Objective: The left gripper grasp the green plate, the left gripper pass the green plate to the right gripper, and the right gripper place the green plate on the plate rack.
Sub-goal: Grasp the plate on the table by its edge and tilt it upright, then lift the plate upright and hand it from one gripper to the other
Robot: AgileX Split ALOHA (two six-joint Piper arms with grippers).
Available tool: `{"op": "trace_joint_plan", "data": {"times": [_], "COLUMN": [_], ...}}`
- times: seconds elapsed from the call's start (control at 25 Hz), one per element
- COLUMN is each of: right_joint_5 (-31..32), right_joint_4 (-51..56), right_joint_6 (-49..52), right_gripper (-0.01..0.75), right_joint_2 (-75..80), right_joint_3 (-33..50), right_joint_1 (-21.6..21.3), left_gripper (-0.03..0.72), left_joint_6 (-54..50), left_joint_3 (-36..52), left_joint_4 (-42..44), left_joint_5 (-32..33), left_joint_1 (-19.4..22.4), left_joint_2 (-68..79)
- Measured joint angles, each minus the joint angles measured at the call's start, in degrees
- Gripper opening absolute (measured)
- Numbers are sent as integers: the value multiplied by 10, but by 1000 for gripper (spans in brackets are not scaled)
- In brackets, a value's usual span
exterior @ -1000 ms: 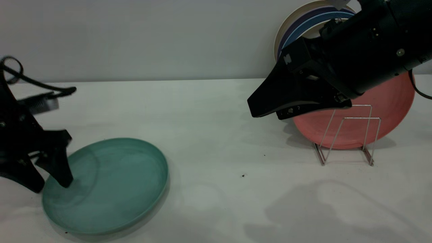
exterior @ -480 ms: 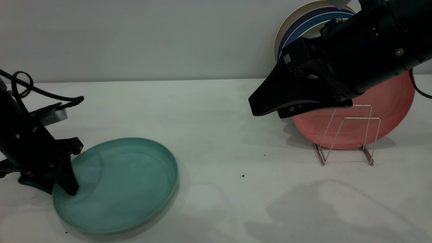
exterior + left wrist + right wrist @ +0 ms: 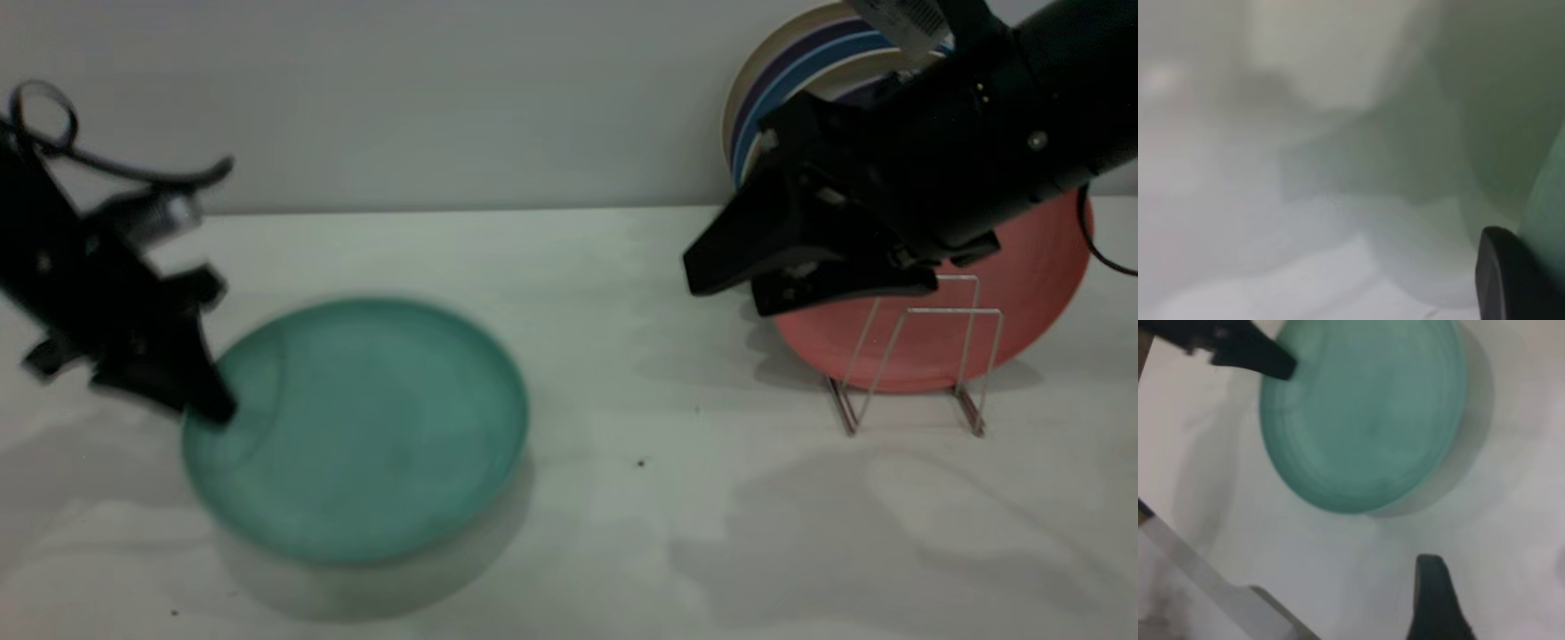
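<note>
My left gripper (image 3: pixel 212 407) is shut on the left rim of the green plate (image 3: pixel 356 427) and holds it above the table at the left, casting a shadow below. In the left wrist view one dark finger (image 3: pixel 1511 280) lies against the plate (image 3: pixel 1548 193). The right wrist view looks down on the plate (image 3: pixel 1365 413) and the left gripper (image 3: pixel 1281 367). My right gripper (image 3: pixel 725 289) hovers open and empty at the upper right, in front of the plate rack (image 3: pixel 916 356); one of its fingers (image 3: pixel 1431 600) shows in the right wrist view.
A salmon-pink plate (image 3: pixel 1022 293) stands upright in the rack. A stack of blue and cream plates (image 3: pixel 791 80) leans on the back wall behind the right arm. The white table (image 3: pixel 622 498) lies between the two arms.
My left gripper has lifted the green plate off the table and carried it up and to the right. My right gripper has shifted slightly right and tilted, with its jaws still open.
</note>
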Motion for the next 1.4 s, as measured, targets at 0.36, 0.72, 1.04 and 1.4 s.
{"op": "trace_joint_plan", "data": {"times": [0.36,0.72,1.04,1.4], "right_joint_5": [196,234,234,228], "right_joint_4": [16,23,21,31], "right_joint_6": [29,18,18,10], "right_gripper": [497,497,497,196], "right_joint_2": [131,155,155,155], "right_joint_3": [-101,-115,-115,-115], "right_joint_1": [-74,-69,-69,-63], "left_gripper": [17,17,17,27], "left_joint_6": [172,206,207,203], "left_joint_3": [-6,-6,-6,-6], "left_joint_4": [-124,-154,-168,-213], "left_joint_5": [43,58,83,88], "left_joint_1": [-47,-82,-82,-100], "left_joint_2": [-46,-46,-46,-46]}}
